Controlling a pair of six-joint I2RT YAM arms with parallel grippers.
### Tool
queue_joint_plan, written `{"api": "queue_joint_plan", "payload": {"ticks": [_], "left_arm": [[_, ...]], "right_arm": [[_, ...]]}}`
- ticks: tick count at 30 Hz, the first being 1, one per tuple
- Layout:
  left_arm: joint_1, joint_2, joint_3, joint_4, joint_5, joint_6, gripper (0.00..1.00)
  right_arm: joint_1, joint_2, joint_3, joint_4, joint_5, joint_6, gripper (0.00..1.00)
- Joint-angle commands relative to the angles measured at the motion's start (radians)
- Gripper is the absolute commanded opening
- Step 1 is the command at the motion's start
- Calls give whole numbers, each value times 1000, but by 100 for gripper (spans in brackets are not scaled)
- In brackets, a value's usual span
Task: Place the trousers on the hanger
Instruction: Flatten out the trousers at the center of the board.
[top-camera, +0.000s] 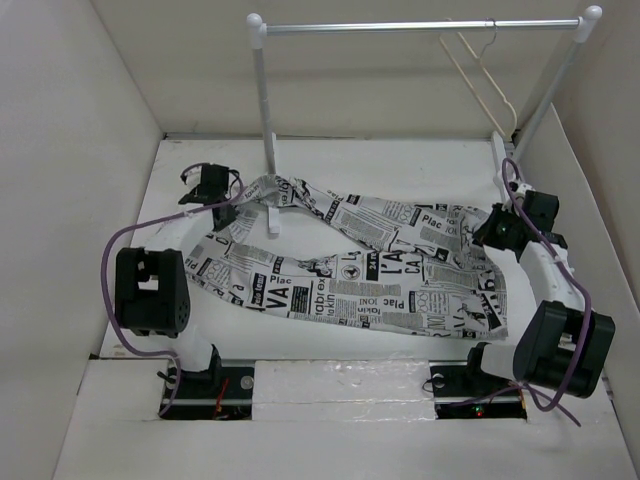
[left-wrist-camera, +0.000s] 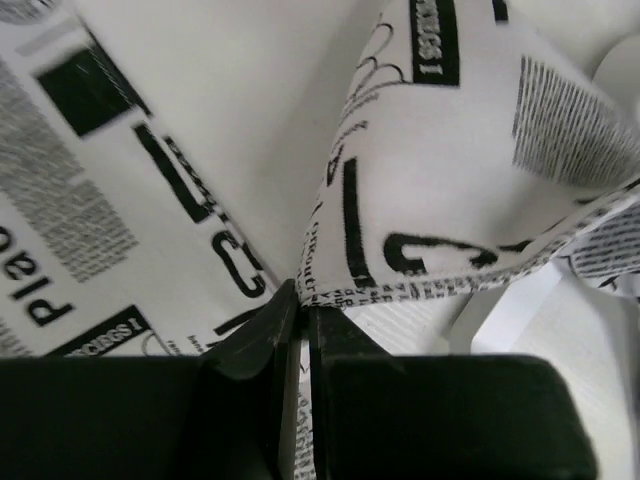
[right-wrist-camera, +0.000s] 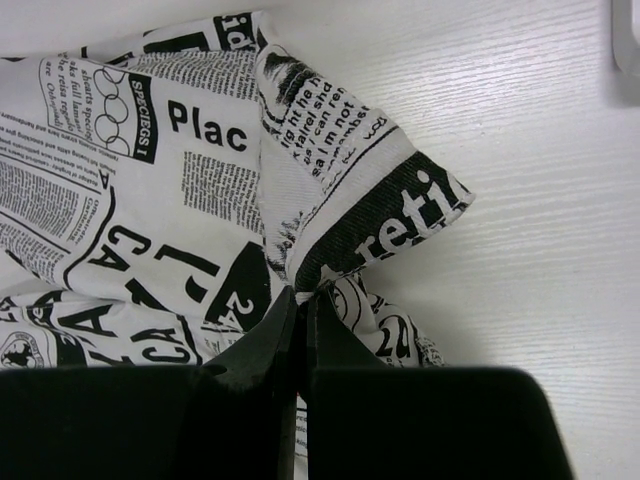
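You have a white table (top-camera: 380, 165) with a faint wood grain. The trousers (top-camera: 370, 265) lie rumpled on it, spread across the middle of the frame from centre left to the right side. The clothes rail (top-camera: 265, 120) stands on the table's upper part, its left foot touching the cloth.

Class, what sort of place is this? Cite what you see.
Probably a robot lab test cell: white panels box in the table, two arms are bolted at its edge, and a clothes rail holds a hanger.
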Motion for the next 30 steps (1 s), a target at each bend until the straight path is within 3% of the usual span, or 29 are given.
{"api": "queue_joint_plan", "payload": {"ticks": [1,6,7,11,16,19,22,25,30], "left_arm": [[-2,-142,69,-68,-179,48,0],[10,-258,175,-71,-393,175,0],[10,-277,257,-56,-435,208,0],[10,-291,268,-4,-534,266,0],[85,-244,85,77,-496,202,0],[98,-177,145,21,-459,136,0],[98,-198,197,82,-418,153,0],[98,-258,182,160,-401,180,0],[98,-172,78,156,-427,160,0]], "right_arm": [[-13,-38,13,-1,-17,-27,0],[-73,-23,-25,35,-56,1,0],[-82,-5,-10,43,-52,24,0],[-105,18,-4,57,-21,56,0],[-151,112,42,100,-20,107,0],[-186,187,129,71,-7,116,0],[-199,196,172,72,-10,130,0],[-225,215,199,77,-12,138,0],[-225,272,240,63,-6,139,0]]}}
